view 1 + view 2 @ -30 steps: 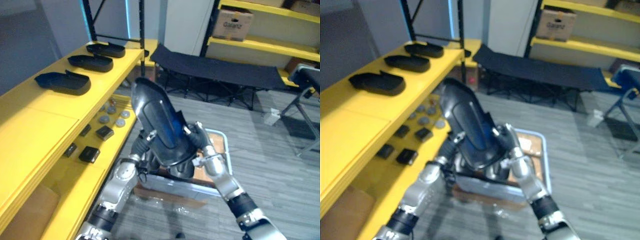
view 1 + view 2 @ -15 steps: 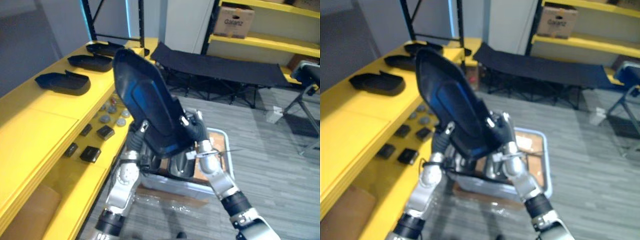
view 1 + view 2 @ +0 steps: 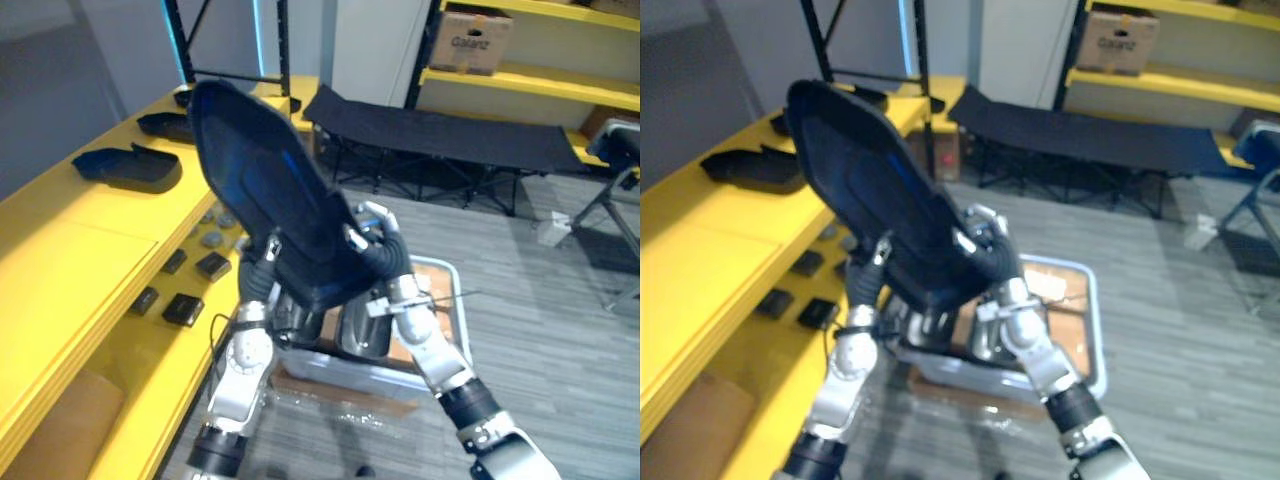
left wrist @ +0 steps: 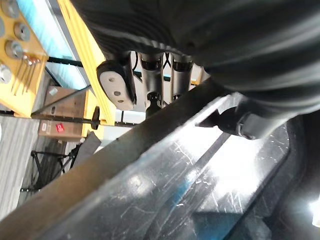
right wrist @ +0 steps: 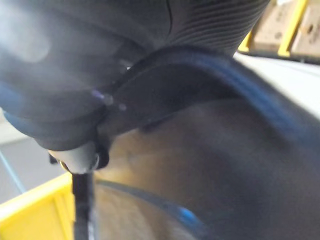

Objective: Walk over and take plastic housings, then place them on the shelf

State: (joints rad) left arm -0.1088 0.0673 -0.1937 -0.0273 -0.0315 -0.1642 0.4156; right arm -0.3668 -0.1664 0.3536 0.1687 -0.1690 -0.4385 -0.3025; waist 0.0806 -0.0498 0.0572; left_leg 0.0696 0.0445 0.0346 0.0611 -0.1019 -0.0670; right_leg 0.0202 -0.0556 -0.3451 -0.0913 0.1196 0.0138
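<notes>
I hold a large black plastic housing (image 3: 260, 180) tilted in the air with both hands, its top end over the edge of the yellow shelf (image 3: 70, 240) on my left. My left hand (image 3: 268, 258) grips its lower left edge; in the left wrist view the fingers (image 4: 150, 75) curl over the housing's rim (image 4: 165, 170). On the lower right edge rests my right hand (image 3: 385, 255), pressed against the housing (image 5: 215, 150). Two more black housings (image 3: 130, 165) (image 3: 165, 123) lie on the shelf top, and a third shows partly behind the held one.
A grey bin (image 3: 455, 300) on the floor below my hands holds more dark parts (image 3: 355, 330). Small black blocks (image 3: 182, 308) and round discs (image 3: 212, 238) lie on the lower shelf level. A black folding cot (image 3: 440, 140) and yellow racks with a cardboard box (image 3: 465, 42) stand behind.
Both hands have lifted the housing higher and swung it left toward the shelf top. It now hides part of the far shelf housings.
</notes>
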